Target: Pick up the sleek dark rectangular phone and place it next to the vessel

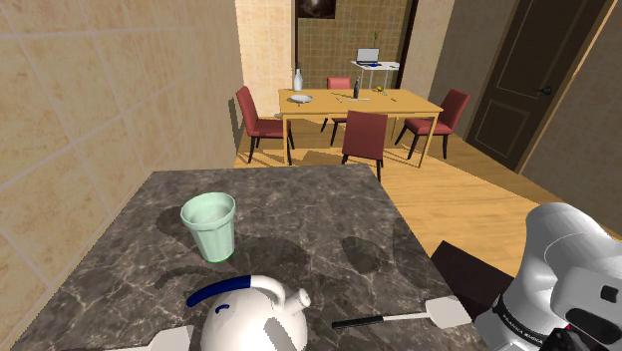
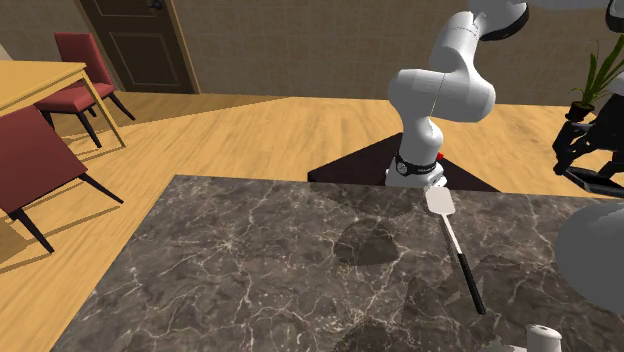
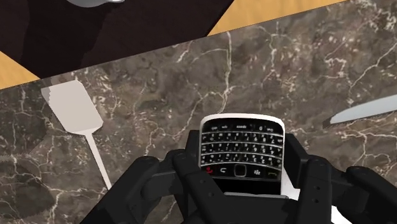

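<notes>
Clamping the dark keypad phone point(image 3: 240, 149) between its two fingers, the tool point(image 3: 245, 181) hangs over the marbled counter point(image 3: 159, 83), so the pick-up looks done. Below it, off to one side, lies a white spatula point(image 3: 70, 108). Carrying and setting down remain. The pale green cup point(image 1: 208, 225), probably the vessel meant, stands well apart from the tool, near a white kettle point(image 1: 254, 317).

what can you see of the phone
The phone is a black rectangular handset with a pale silvery rim, rows of small white-lettered keys and a red call key. Its keypad faces the wrist camera. The black hand clasps it from both sides, covering its lower end, over the dark marbled counter.
</notes>
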